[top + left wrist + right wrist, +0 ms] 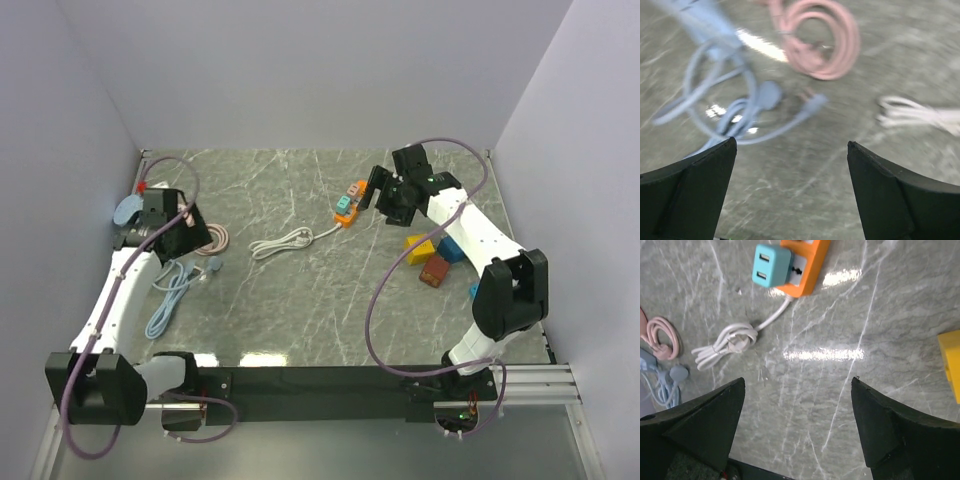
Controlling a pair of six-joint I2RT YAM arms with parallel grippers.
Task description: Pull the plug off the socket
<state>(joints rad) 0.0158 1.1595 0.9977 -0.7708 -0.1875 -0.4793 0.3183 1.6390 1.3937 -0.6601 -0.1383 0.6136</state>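
An orange socket strip lies at the middle back of the marble table, with a teal plug seated in it. A white cord runs from the strip into a tied bundle. The right wrist view has the teal plug on the orange socket at the top, well ahead of my fingers. My right gripper hovers just right of the strip, open and empty. Far to the left, my left gripper is open and empty above loose cables.
A coiled pink cable and a blue cable lie under the left gripper. The white cord bundle is to their right. Yellow, blue and brown blocks sit beside the right arm. Grey walls close in three sides.
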